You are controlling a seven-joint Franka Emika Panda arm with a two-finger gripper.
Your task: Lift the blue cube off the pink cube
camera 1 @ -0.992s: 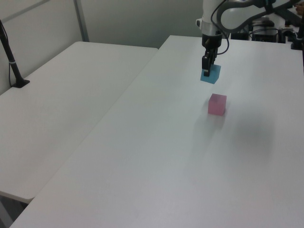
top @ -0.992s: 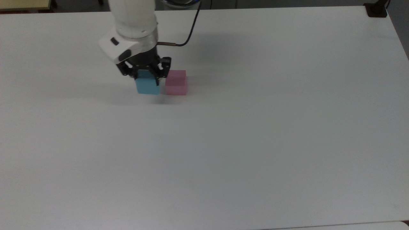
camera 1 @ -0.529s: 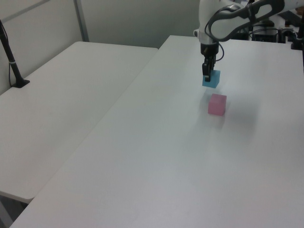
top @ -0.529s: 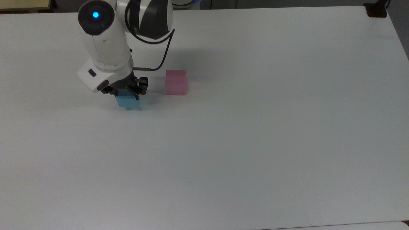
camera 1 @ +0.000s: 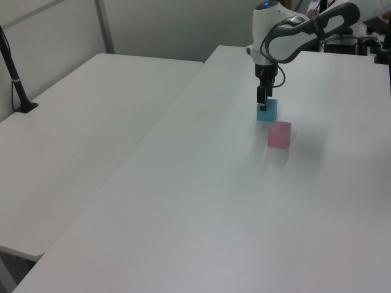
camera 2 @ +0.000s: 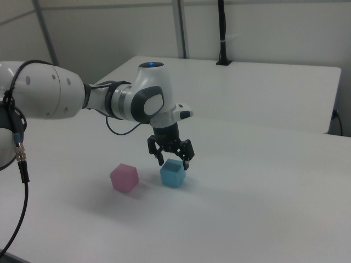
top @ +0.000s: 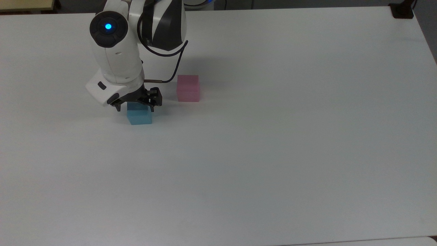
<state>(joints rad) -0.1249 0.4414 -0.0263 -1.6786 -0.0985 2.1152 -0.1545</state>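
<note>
both blue cube point(top: 139, 117) and pink cube point(top: 188, 88) sit apart on table point(top: 273, 136)

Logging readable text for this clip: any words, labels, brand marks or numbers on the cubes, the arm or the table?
None can be read.
The blue cube and the pink cube have plain faces.
The arm carries no legible marking; a blue light glows on it, not a sign.
The table is bare white.

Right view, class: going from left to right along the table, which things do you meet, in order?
The pink cube → the blue cube, apart from the pink one on the white table, with the gripper just above it, jaws open.
</note>
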